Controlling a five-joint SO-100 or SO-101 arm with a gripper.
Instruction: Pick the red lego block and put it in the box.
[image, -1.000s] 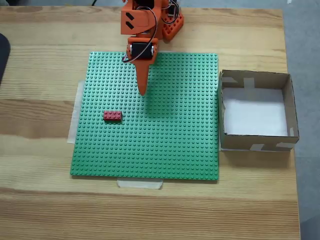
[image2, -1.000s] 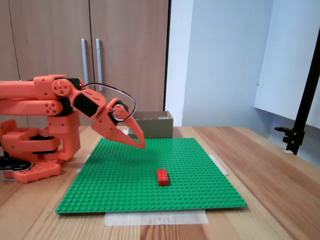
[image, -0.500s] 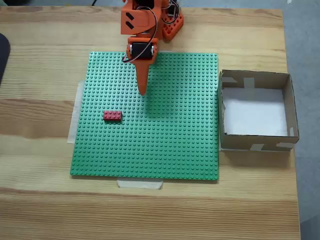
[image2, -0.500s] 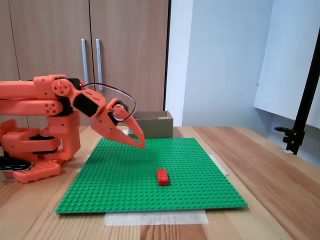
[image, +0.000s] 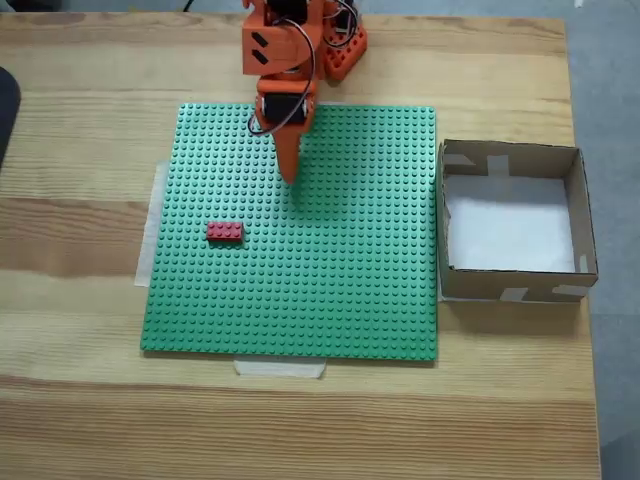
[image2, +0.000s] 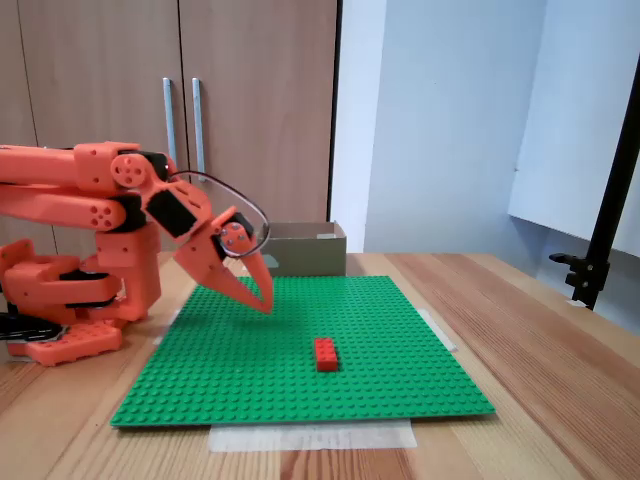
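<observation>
Both fixed views showed the gripper w/ fingers pressed together, empty, hovering over the baseplate, well apart from the red lego block, since approach wasn't begun.

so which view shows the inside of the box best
The fixed view from above: the box shows its whole white bottom and all four walls, with nothing in it. The fixed view from the side gives just an outer wall of the box, behind the gripper.
</observation>
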